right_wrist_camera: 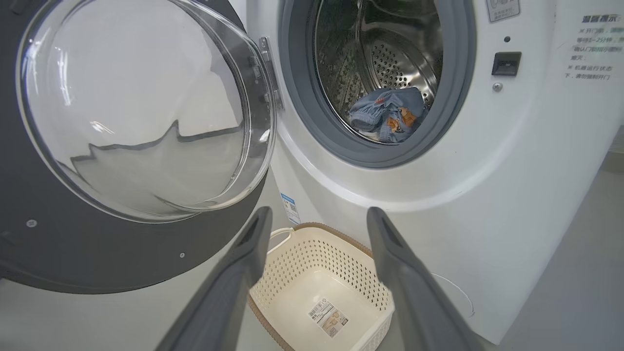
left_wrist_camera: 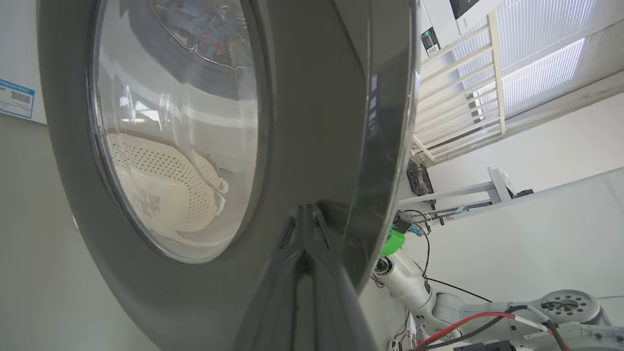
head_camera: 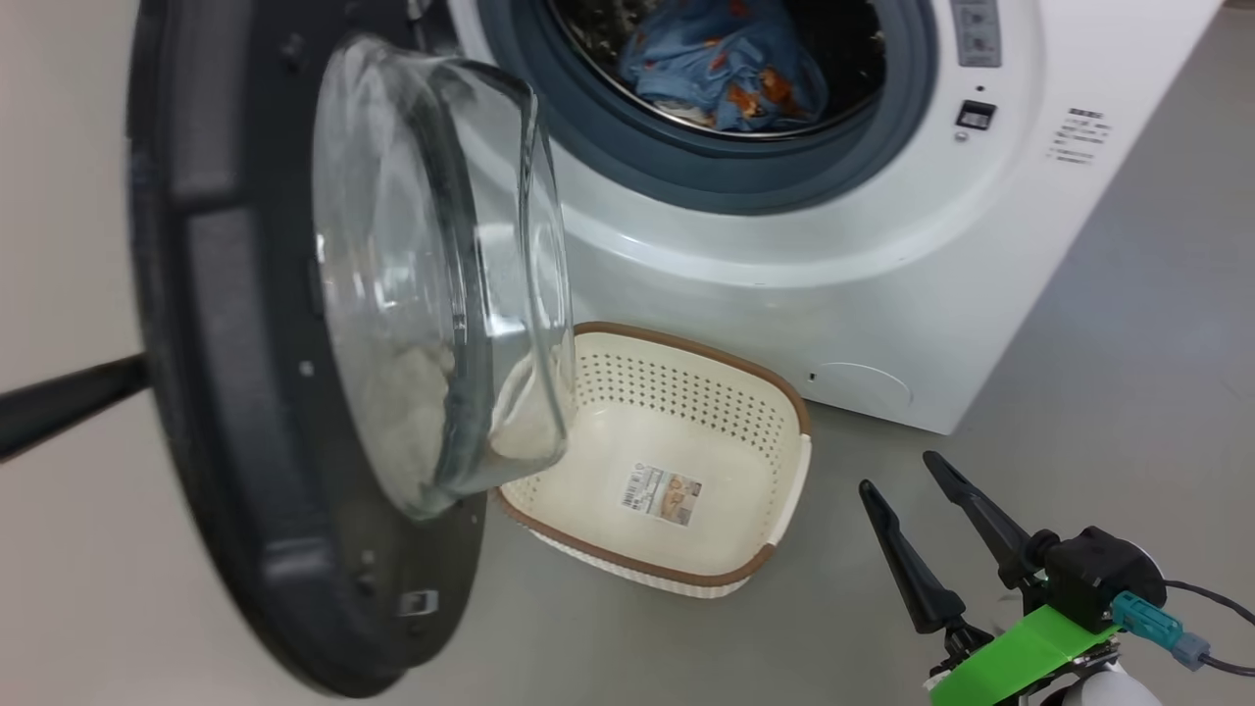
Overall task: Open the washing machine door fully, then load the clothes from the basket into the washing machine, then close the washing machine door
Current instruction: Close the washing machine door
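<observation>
Left gripper [left_wrist_camera: 306, 214]: jaws pressed together, holding nothing; tips against the glossy outer face of the washing machine door [head_camera: 225, 324], near its free edge.
Door: swung out from the washing machine [head_camera: 784, 265], roughly half open.
Right gripper [head_camera: 900, 473]: jaws wide, empty; low before the machine's front, towards its right side.
Basket [head_camera: 691, 343]: empty; on the floor just before the machine's front, below the opening.
Clothes [head_camera: 721, 69]: inside the machine's drum, low and close behind the gasket.
Your remaining step, by the look of it: push the door shut.
Hazards for you: closed tips could skate off the slick ring, leaving the door unlatched; fabric so near the gasket could get pinched; whether the door clears the basket, you cannot tell.
</observation>
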### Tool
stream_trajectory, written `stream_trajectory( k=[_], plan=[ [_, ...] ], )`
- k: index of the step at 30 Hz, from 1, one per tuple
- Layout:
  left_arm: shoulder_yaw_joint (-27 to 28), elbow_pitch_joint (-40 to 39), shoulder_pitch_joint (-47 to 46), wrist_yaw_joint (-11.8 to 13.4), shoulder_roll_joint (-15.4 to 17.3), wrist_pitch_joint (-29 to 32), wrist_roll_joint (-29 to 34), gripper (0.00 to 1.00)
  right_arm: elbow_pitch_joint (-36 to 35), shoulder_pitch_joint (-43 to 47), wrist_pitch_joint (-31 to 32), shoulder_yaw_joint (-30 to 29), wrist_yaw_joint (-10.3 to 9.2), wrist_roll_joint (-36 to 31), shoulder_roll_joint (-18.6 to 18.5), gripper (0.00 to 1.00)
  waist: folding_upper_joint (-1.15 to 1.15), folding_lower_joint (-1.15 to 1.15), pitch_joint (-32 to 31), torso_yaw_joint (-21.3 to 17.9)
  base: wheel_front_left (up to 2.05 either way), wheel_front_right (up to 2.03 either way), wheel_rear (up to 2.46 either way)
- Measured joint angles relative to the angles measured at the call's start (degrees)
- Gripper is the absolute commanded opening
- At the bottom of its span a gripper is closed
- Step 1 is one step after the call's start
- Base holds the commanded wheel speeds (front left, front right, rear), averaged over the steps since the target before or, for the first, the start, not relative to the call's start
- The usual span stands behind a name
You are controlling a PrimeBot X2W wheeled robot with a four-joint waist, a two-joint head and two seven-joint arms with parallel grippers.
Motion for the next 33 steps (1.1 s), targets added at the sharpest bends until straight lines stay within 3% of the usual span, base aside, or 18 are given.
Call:
stream_trajectory(
  k=[7,15,21,33],
  plan=[
    [-0.41,-4.57,-0.29,0.00,-5.41,1.59,0.64,0.00,-0.57,0.00,0.00,-1.19,0.00,-0.13,0.89,1.00,0.00,0.00,0.44,-3.07,0.00,0.00,0.00],
    [-1.77,-4.68,-4.35,0.00,-10.56,0.51,3.53,0.00,-1.33,-0.02,0.00,-1.72,0.00,-0.74,2.48,1.00,0.00,0.00,1.66,-7.27,0.00,0.00,0.00],
    [-2.10,-3.61,-8.17,0.00,-13.24,-0.42,4.66,0.00,-1.83,-0.15,0.00,-2.90,0.00,-1.52,3.53,1.00,0.00,0.00,3.43,-10.23,0.00,0.00,0.00],
    [-3.02,0.62,-16.10,0.00,-15.62,-4.56,9.98,0.00,-2.90,-2.79,0.00,-3.22,0.01,-2.83,6.72,1.00,0.00,0.00,7.57,-16.47,0.00,0.00,0.00]
  ],
)
